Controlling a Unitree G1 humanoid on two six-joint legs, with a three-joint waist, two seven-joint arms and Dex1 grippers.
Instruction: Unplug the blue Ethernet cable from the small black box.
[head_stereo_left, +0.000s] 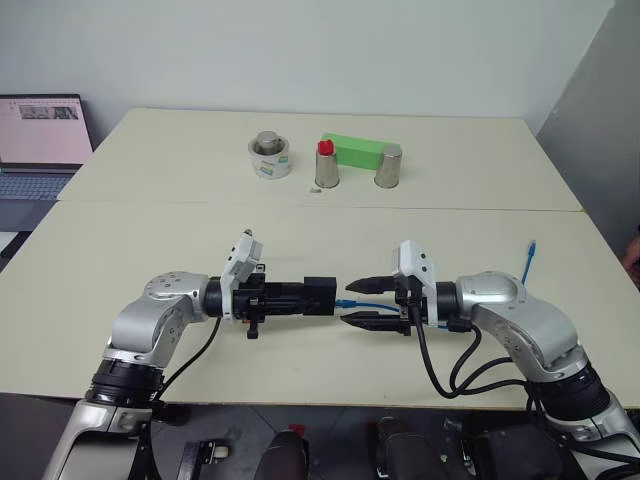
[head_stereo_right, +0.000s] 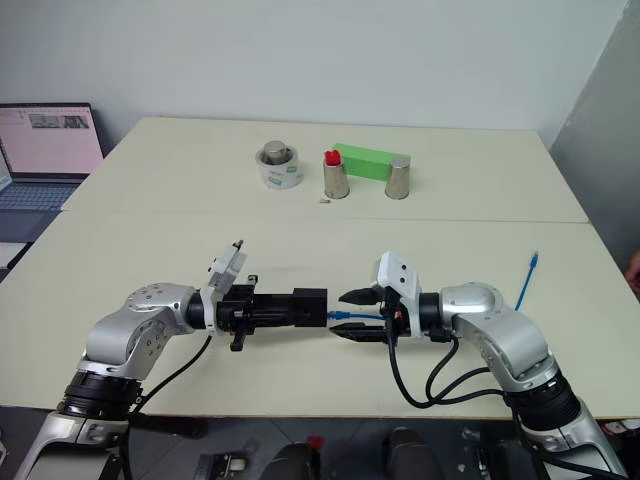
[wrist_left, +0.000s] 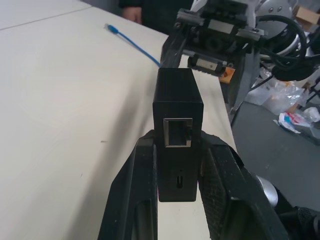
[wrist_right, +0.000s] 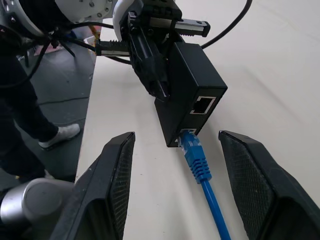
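Clamped between the fingers of the left gripper (head_stereo_left: 300, 297) is the small black box (head_stereo_left: 319, 295), held above the table (head_stereo_left: 150, 250) with its long axis upright and its ports faced toward 3 o'clock. Plugged into the lower port is the blue Ethernet cable (wrist_right: 199, 165), which is run between the spread, released fingers of the right gripper (head_stereo_left: 366, 303) without being touched; its free plug lies near the table edge at 3 o'clock. At 12 o'clock a tape roll (head_stereo_left: 270, 157), two metal cups (head_stereo_left: 388, 166) and a green block (head_stereo_left: 352, 150) are set near one another. No writing can be read.
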